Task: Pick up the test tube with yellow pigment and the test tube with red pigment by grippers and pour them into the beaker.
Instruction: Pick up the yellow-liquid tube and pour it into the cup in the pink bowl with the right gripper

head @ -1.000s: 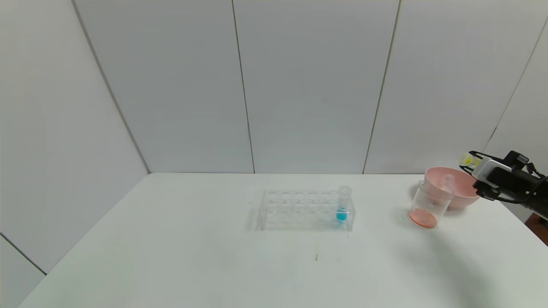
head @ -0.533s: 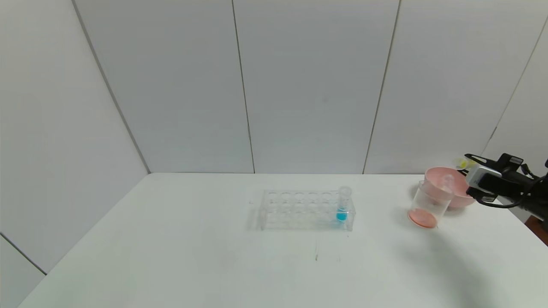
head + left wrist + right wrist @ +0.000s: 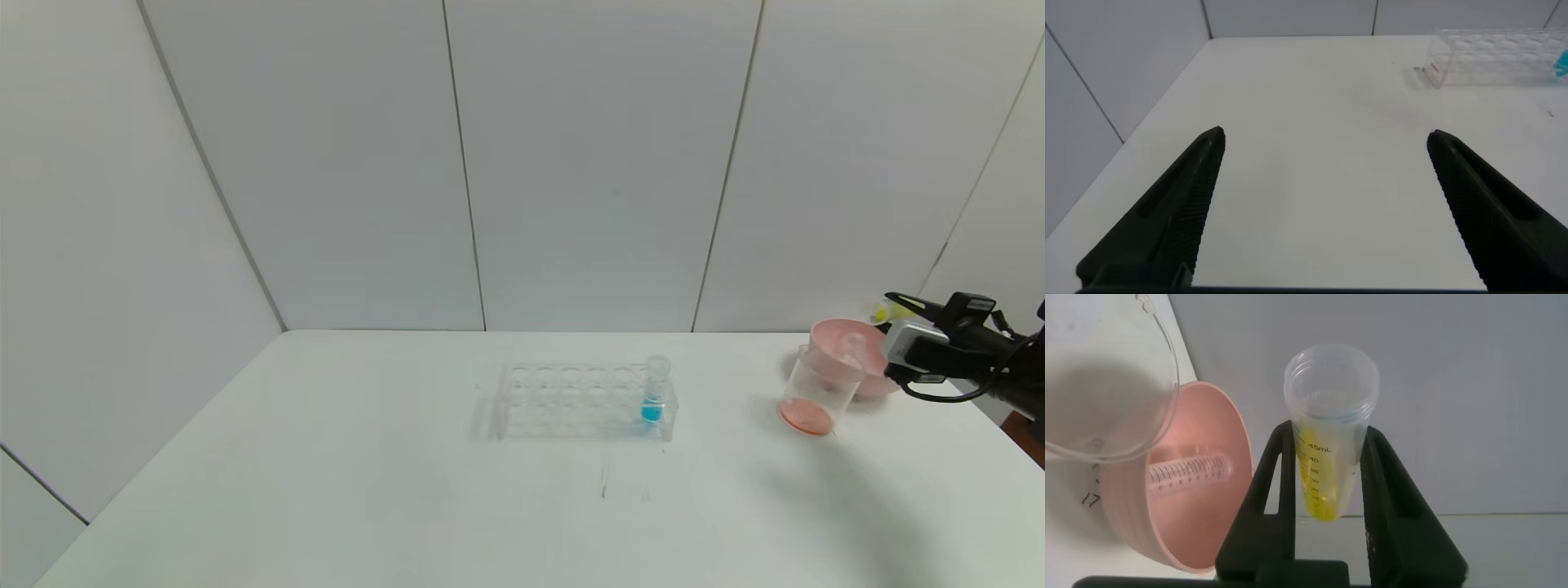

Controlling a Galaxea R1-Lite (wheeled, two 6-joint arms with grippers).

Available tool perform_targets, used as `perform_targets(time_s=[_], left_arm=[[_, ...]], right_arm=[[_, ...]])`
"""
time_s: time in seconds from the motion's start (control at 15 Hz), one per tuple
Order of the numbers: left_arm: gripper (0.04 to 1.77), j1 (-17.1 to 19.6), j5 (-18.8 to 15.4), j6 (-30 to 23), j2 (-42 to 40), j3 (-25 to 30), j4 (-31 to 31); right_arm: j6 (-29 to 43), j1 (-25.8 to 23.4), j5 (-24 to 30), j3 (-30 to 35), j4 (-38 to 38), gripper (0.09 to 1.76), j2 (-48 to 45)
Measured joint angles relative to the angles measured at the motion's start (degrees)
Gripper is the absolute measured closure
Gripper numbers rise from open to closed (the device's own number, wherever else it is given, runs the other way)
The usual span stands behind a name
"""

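Observation:
My right gripper (image 3: 898,308) is shut on the test tube with yellow pigment (image 3: 882,312), held on its side above the far right rim of the pink bowl. In the right wrist view the yellow tube (image 3: 1328,384) sits between the black fingers (image 3: 1275,469), yellow liquid along its side from the tip nearly to the mouth. The beaker (image 3: 815,392) stands just left of the gripper with orange-red liquid in its bottom; its rim (image 3: 1118,416) shows in the right wrist view. No tube with red liquid shows; a clear tube (image 3: 1188,469) lies in the bowl. My left gripper (image 3: 1324,137) is open and empty over the table.
The pink bowl (image 3: 833,336) stands behind the beaker, touching it. A clear tube rack (image 3: 571,400) at the table's middle holds a tube with blue liquid (image 3: 653,396) at its right end. The rack (image 3: 1498,57) shows far off in the left wrist view.
My right gripper has turned a little in place, still holding the yellow tube. Nothing else has moved.

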Motion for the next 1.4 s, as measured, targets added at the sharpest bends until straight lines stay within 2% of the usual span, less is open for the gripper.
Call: perform_targets(time_s=[0.2, 0.8, 1.27, 1.4], left_arm=[[0.05, 0.00, 0.00, 0.00, 0.00, 0.00, 0.00], [0.05, 0.00, 0.00, 0.00, 0.00, 0.00, 0.00], [0.05, 0.00, 0.00, 0.00, 0.00, 0.00, 0.00], [0.05, 0.00, 0.00, 0.00, 0.00, 0.00, 0.00]], right_arm=[[-2.07, 0.02, -2.07, -0.18, 0.55, 1.31, -0.02], [-5.06, 0.56, -2.46, -0.24, 0.28, 1.31, -0.05], [-8.45, 0.94, -1.39, 1.41, -0.62, 1.31, -0.20], [-7.83, 0.98, 1.37, 1.88, -0.71, 1.31, -0.22]])
